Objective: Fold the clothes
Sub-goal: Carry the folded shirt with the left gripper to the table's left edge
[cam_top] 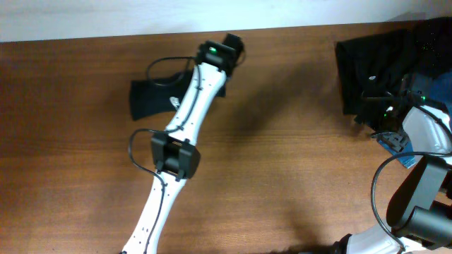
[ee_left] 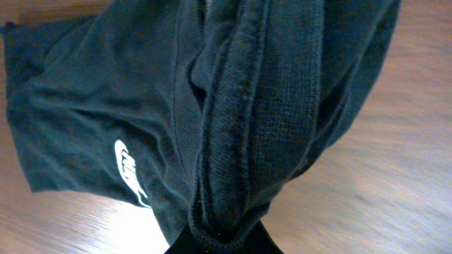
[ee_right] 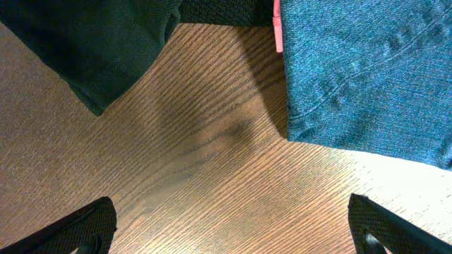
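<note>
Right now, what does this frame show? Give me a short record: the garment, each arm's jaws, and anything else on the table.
garment: black T-shirt, bunched, on the far side of the table
logo: white swoosh, showing
left jaws: shut on a gathered fold of the T-shirt
right jaws: open, empty, over bare wood
by right arm: dark clothes pile; blue denim-like garment
fold: not yet done
</note>
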Controlling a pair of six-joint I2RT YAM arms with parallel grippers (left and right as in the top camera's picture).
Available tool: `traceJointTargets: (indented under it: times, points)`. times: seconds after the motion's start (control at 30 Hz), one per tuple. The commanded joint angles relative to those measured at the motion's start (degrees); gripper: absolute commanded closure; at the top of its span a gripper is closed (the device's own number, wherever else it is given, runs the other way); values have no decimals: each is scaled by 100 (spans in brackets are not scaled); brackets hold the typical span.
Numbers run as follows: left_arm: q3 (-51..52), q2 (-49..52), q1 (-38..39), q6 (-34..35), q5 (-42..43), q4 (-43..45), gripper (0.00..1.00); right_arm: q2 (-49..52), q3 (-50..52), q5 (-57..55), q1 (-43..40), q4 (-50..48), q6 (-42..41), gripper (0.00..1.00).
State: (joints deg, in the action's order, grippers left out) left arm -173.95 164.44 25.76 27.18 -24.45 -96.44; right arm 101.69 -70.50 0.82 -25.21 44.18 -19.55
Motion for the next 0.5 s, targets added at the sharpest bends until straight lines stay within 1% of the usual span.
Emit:
traceJointTargets:
  times: [0.0,0.27,0.47]
  points:
    - [11,-227,-295,-74,-111,-28,99,-70,-70,-109,-31,-2,-68,1]
    - [11,-264,-918,-133,-197,-26,100,-70,-70,-109,-31,-4,-68,1]
    - [13,-264,-1550,-2,-197,-26,99,-70,-70,-109,-31,-2,-68,1]
